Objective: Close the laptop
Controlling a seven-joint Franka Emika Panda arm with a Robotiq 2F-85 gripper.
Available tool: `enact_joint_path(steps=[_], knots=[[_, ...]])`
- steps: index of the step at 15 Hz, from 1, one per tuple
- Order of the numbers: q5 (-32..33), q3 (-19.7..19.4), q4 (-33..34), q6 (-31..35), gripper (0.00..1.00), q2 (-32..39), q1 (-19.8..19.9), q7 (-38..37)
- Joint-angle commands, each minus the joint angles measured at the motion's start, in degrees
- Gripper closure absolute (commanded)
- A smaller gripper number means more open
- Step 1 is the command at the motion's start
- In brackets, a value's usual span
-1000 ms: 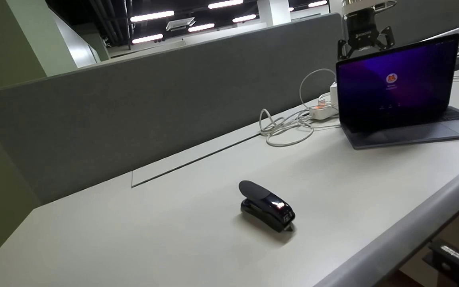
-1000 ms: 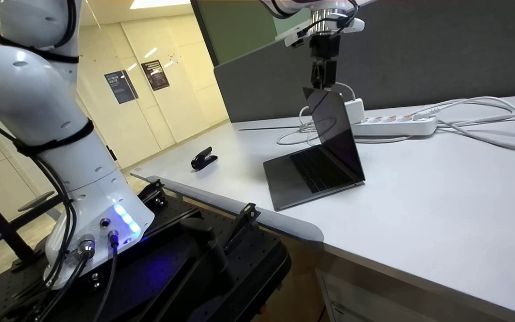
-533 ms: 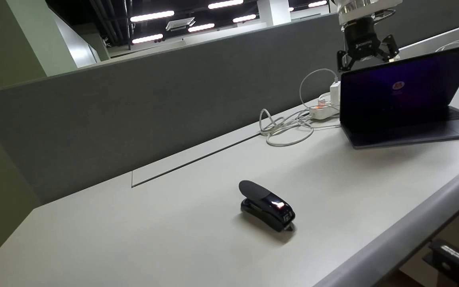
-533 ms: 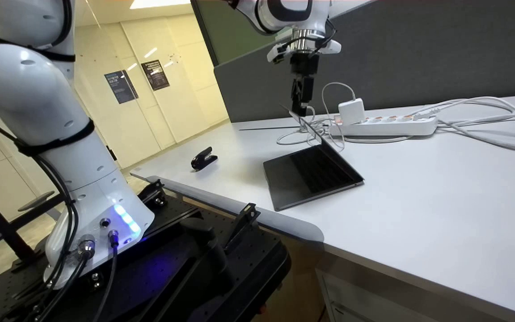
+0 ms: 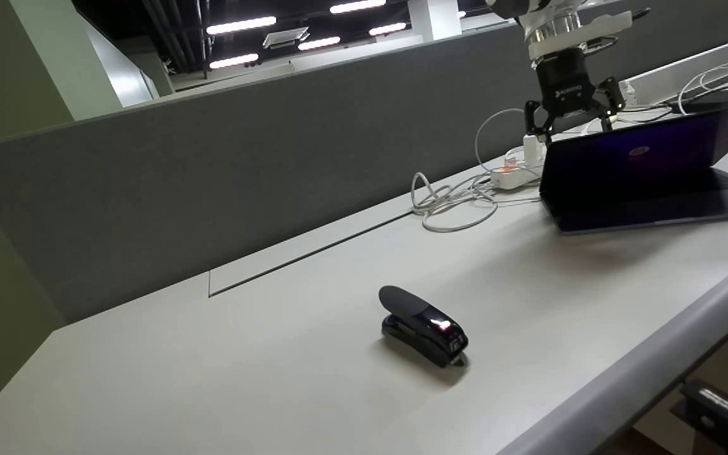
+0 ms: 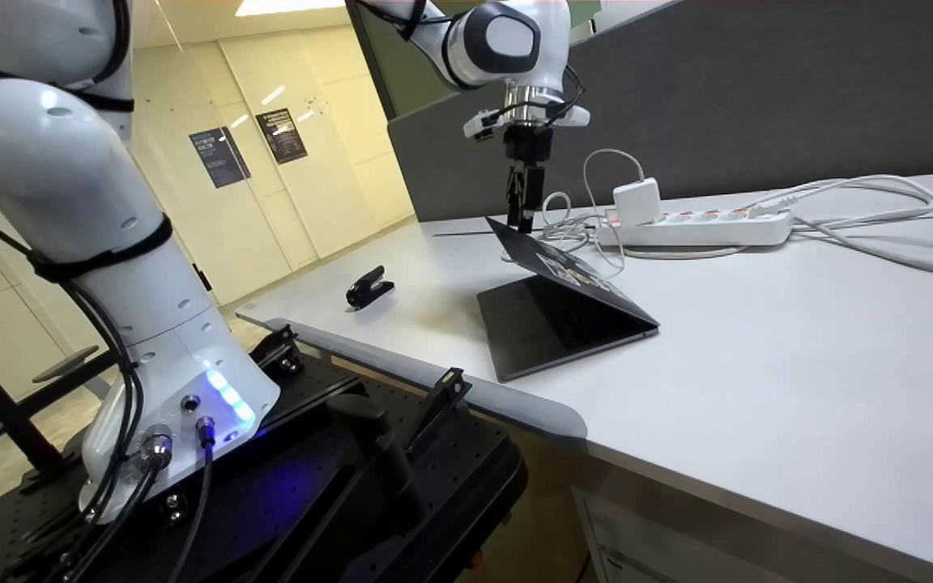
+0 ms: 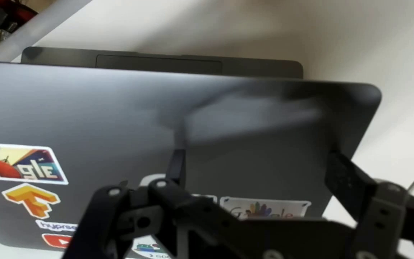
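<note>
1. The gripper points downward, its fingers spread wide apart.
2. The laptop is right at the fingers, its base flat on the table, lower than the fingertips.
3. Its lid is partly lowered and slopes over the base; the fingertips are at its outer face, behind the free edge in both exterior views. Whether they touch it, I cannot tell.
4. Beyond the fingertips in the wrist view, part of the trackpad shows past that edge.
5. A multicoloured sticker sits between the fingers there; an orange sticker lies left of both.
6. In an exterior view, a power strip with a white charger stands right of the fingers.
7. Loose cables lie lower than the fingers, to their left in an exterior view.
8. A black stapler rests well apart from the fingers.
</note>
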State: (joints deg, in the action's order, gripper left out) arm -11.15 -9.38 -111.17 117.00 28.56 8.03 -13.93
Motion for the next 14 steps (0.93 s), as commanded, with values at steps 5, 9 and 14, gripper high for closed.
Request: enact_joint_path(steps=[5,9,14], knots=[[3.3,-0.7,-2.5,6.7,0.00,-0.7,-2.3,-4.7],[4.1,0.2,-8.0,13.6,0.00,-2.2,-4.3,-4.7],[3.9,1.2,-15.6,21.5,0.00,-3.5,-6.9,-4.7]])
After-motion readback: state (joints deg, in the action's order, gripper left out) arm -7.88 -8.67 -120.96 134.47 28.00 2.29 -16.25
